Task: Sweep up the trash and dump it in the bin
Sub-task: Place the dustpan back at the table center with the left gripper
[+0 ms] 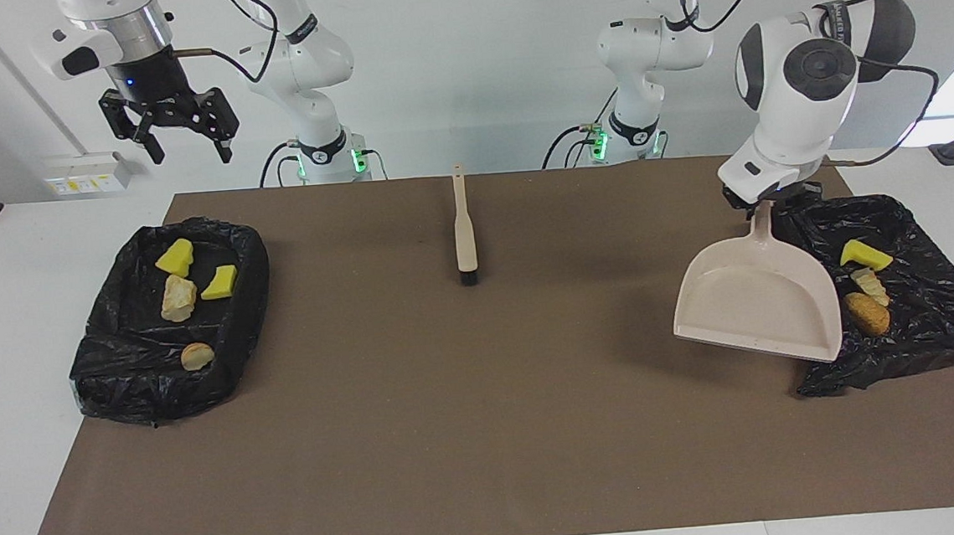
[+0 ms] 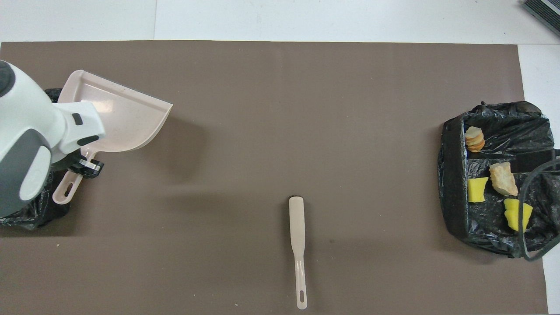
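while we are holding the dustpan (image 1: 758,301) by its handle in the pinched left gripper (image 1: 766,194), it is hanging over the mat edge of the bin (image 1: 935,328) at the left arm's end, where the trash (image 1: 866,313) is lying. our right gripper (image 1: 173,129), fingers spread, is hovering above the second bin (image 1: 128,384). the brush (image 1: 464,233) is lying between them, with bare mat (image 1: 489,434) all around.

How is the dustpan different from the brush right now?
The dustpan is up in the air, held by its handle in the shut left gripper; the brush lies flat on the brown mat, with no gripper on it. The dustpan is a wide scoop; the brush is long and thin. The dustpan hangs beside the bin at the left arm's end; the brush lies mid-table. Both are pale beige.
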Robot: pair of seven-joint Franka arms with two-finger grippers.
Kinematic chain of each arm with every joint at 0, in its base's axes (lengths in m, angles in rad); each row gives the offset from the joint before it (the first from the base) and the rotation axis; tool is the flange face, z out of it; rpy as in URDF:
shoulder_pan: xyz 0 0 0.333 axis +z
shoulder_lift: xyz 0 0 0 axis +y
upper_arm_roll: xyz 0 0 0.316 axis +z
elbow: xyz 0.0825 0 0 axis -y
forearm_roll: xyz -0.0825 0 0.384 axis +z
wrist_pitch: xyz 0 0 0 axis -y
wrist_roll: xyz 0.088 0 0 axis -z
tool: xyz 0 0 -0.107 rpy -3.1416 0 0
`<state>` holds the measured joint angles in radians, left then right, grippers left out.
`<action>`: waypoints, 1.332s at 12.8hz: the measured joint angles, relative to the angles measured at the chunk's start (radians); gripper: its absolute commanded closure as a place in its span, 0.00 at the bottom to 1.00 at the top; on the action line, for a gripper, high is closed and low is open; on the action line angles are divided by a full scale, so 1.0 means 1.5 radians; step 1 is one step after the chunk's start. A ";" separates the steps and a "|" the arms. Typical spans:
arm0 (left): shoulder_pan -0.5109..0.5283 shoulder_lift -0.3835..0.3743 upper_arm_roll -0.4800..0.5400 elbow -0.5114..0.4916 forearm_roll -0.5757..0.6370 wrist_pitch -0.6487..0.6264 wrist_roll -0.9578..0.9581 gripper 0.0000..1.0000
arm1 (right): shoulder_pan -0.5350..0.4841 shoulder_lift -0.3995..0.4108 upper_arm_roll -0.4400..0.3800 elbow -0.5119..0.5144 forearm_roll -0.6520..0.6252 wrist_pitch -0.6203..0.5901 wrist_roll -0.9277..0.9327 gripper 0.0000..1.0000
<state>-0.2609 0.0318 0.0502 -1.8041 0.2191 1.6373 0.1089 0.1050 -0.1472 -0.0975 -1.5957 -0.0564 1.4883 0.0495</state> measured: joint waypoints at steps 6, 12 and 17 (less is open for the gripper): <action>-0.118 0.006 -0.048 0.021 -0.176 0.003 -0.208 1.00 | -0.004 0.005 -0.004 0.007 0.007 -0.011 -0.005 0.00; -0.250 0.228 -0.067 0.203 -0.213 0.072 -0.419 1.00 | -0.012 0.005 -0.011 0.005 0.007 -0.009 -0.036 0.00; -0.262 0.285 -0.066 0.237 -0.221 0.130 -0.466 1.00 | -0.012 0.005 -0.011 0.002 0.007 -0.009 -0.036 0.00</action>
<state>-0.6535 0.4588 -0.0492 -1.4490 -0.1128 1.8327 -0.5896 0.0875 -0.1401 -0.1137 -1.5923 -0.0453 1.4741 -0.0042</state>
